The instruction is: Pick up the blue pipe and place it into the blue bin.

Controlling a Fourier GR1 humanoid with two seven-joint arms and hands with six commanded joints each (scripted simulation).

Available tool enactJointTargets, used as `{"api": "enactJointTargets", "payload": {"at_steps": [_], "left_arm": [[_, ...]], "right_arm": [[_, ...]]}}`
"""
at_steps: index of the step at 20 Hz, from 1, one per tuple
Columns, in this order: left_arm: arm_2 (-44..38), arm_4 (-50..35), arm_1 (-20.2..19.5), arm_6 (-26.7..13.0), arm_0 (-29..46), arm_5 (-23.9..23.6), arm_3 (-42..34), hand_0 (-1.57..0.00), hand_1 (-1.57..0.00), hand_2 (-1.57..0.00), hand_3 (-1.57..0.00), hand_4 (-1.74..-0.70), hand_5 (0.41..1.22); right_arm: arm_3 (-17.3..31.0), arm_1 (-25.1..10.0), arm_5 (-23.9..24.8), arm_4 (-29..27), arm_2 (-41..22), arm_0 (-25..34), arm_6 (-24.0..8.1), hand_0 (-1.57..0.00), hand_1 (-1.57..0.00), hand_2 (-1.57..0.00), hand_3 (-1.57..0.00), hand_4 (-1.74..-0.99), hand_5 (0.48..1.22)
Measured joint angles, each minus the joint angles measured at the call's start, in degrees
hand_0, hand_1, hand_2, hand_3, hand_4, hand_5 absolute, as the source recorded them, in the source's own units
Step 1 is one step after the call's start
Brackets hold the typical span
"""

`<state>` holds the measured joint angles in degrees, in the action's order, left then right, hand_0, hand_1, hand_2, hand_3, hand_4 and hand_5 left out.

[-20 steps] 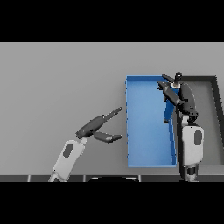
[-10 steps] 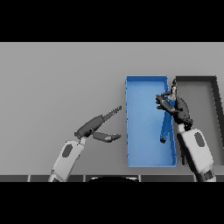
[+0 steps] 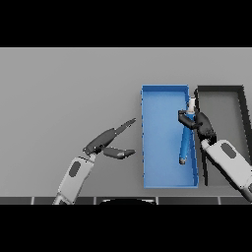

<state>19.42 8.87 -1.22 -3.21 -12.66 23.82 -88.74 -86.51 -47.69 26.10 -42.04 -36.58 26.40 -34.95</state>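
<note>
The long blue cylindrical pipe (image 3: 186, 140) with its pale upper end lies lengthwise along the right wall inside the shallow blue rectangular bin (image 3: 162, 147), running from about twelve o'clock down to six. The right robot hand (image 3: 196, 120) has its dark fingers curled round the pipe's upper part, so the pipe looks held rather than let go; I judge it is gripped near one end so the low end can settle on the bin floor first. Whether that low end touches the floor, I cannot tell. At three o'clock from the bin, just beside it, sits a dark grey rectangular tray (image 3: 224, 91). Over the grey tabletop (image 3: 64, 88), at nine o'clock from the bin, the left robot hand (image 3: 106, 142) hangs idle, spread wide with straight fingers, clear of the work.
</note>
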Motion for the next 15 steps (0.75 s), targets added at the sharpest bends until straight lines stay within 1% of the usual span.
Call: {"api": "enactJointTargets", "payload": {"at_steps": [2, 3, 4, 5, 8, 9, 10, 13, 15], "left_arm": [[0.35, 0.55, 0.34, -0.44, -0.19, -0.17, 0.64, 0.0, 0.0, 0.0, 0.0, -0.93, 0.496], [0.66, 0.58, 0.46, -0.16, -0.02, -0.12, 0.21, 0.0, 0.0, 0.0, 0.0, -0.93, 0.496], [0.41, 0.53, 0.38, -0.23, -0.28, -0.15, 0.47, 0.0, 0.0, 0.0, 0.0, -0.93, 0.496], [0.11, 0.43, -0.11, 0.53, -0.24, 0.03, 0.7, 0.0, 0.0, 0.0, 0.0, -0.93, 0.496], [0.36, 0.28, 0.42, -0.02, -0.3, -0.05, 0.31, 0.0, 0.0, 0.0, 0.0, -0.93, 0.497], [0.19, 0.12, 0.11, 0.32, 0.03, 0.03, 0.12, 0.0, 0.0, 0.0, 0.0, -0.93, 0.497], [0.52, 0.12, 0.32, 0.09, 0.27, 0.2, 0.14, 0.0, 0.0, 0.0, 0.0, -0.93, 0.495], [0.06, 0.28, -0.66, 0.5, 0.54, 0.14, -0.16, 0.0, 0.0, 0.0, 0.0, -0.93, 0.496], [0.41, 0.65, -0.42, 0.77, 0.88, 0.07, 0.3, 0.0, 0.0, 0.0, 0.0, -0.93, 0.495]], "right_arm": [[-0.03, -1.71, -1.08, -0.59, -5.13, 2.58, 0.0, -0.14, -0.14, -0.13, -0.04, -1.205, 0.837], [0.08, -3.54, -1.31, -2.08, -8.11, 4.47, 0.0, -0.12, -0.11, -0.11, -0.03, -1.19, 0.809], [0.73, -4.11, -2.07, -2.79, -9.92, 5.83, 0.0, -0.09, -0.09, -0.08, -0.02, -1.175, 0.788], [0.41, -5.4, -2.1, -3.8, -12.37, 7.53, 0.01, -0.07, -0.07, -0.07, -0.02, -1.161, 0.771], [0.49, -5.17, -1.65, -4.08, -14.14, 8.48, 0.0, -0.04, -0.04, -0.03, -0.01, -1.11, 0.736], [0.15, -5.92, -1.77, -4.31, -14.7, 8.79, 0.0, -0.03, -0.03, -0.03, -0.01, -1.099, 0.725], [-0.53, -6.57, -2.29, -4.28, -14.85, 8.38, 0.14, -0.02, -0.02, -0.02, -0.01, -1.095, 0.718], [-0.55, -6.67, -3.91, -3.88, -15.27, 9.26, 0.1, -0.02, -0.02, -0.02, 0.0, -1.084, 0.712], [-0.81, -6.67, -4.03, -3.68, -15.64, 9.22, 0.02, -0.02, -0.02, -0.02, 0.0, -1.084, 0.714]]}}
